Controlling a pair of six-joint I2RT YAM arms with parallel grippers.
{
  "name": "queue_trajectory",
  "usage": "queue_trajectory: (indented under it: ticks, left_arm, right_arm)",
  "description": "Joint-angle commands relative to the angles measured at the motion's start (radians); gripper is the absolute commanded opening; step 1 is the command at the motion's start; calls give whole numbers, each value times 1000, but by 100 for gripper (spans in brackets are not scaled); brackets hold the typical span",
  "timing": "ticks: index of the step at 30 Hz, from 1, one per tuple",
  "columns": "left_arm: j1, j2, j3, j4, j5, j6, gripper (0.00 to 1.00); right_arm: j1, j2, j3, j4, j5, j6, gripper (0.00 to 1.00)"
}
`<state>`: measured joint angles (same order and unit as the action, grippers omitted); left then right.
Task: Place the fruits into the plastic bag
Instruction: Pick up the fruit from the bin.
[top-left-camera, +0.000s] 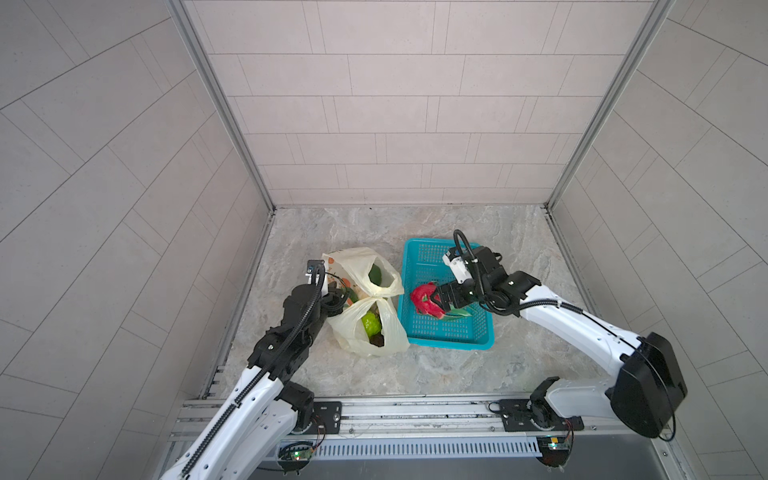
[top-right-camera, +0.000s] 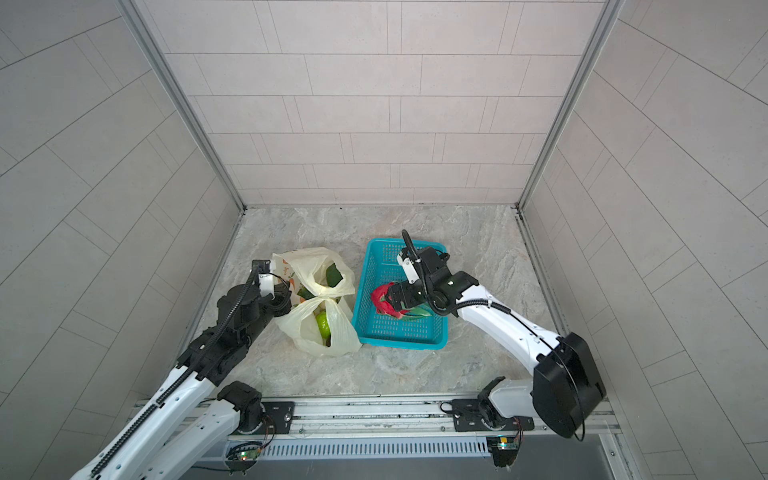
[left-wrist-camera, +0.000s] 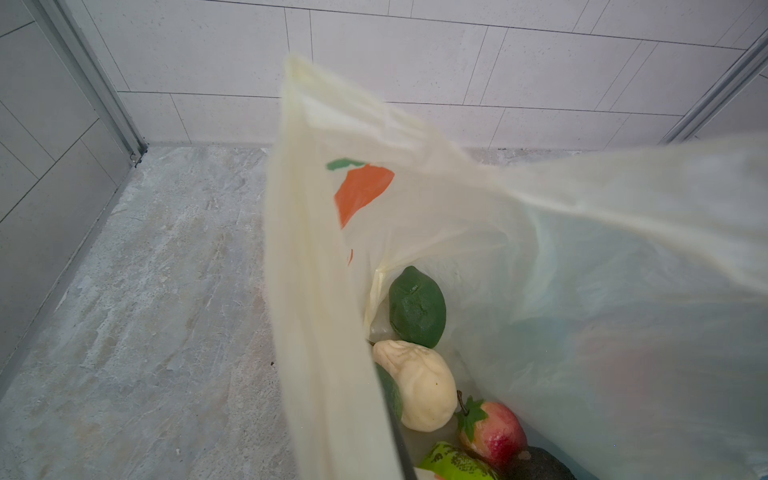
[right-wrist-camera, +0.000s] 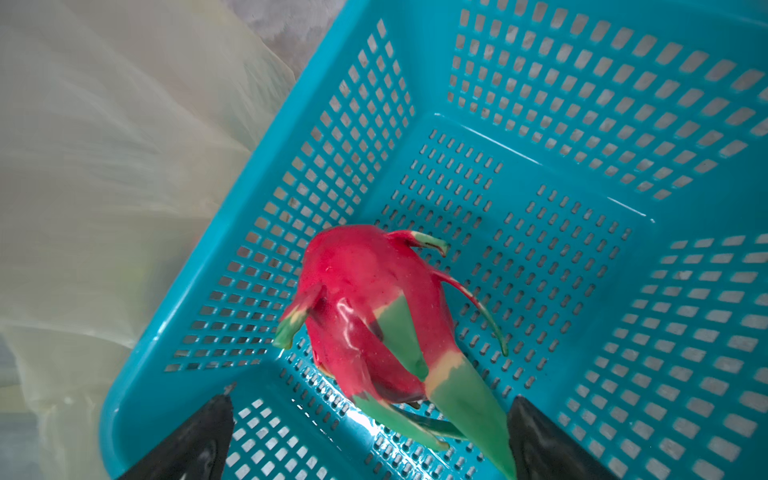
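Left wrist alone shows red fruit (left-wrist-camera: 492, 432) in bag (left-wrist-camera: 582, 270).

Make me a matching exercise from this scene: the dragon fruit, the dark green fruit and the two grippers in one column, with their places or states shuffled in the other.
Things:
1. dragon fruit
2. dark green fruit
3. left gripper
4. right gripper

Places or states:
A. open, with its jaws on either side of the red-pink fruit
B. inside the plastic bag
C. lying in the teal basket
D. shut on the bag's edge

Pairs: 1-C, 2-B, 3-D, 4-A
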<state>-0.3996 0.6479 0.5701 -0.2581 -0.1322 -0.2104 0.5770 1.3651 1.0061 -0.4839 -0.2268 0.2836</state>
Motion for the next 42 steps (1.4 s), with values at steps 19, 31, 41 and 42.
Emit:
queue_trajectory:
  ticks: [19, 31, 41, 42]
  left_arm:
    - [4, -12, -6, 33, -7, 7, 0]
    - [5, -3, -15, 43, -8, 10, 0]
    - [4, 16, -15, 59, -2, 14, 0]
    - [4, 15, -15, 60, -3, 14, 0]
  right_arm:
    - [119, 290, 262, -235, 184, -175, 99]
    - [125, 478, 369, -289, 296, -141, 99]
    - [132, 585, 381, -281, 303, -96, 87]
    - [131, 586, 377, -276, 299, -88, 79]
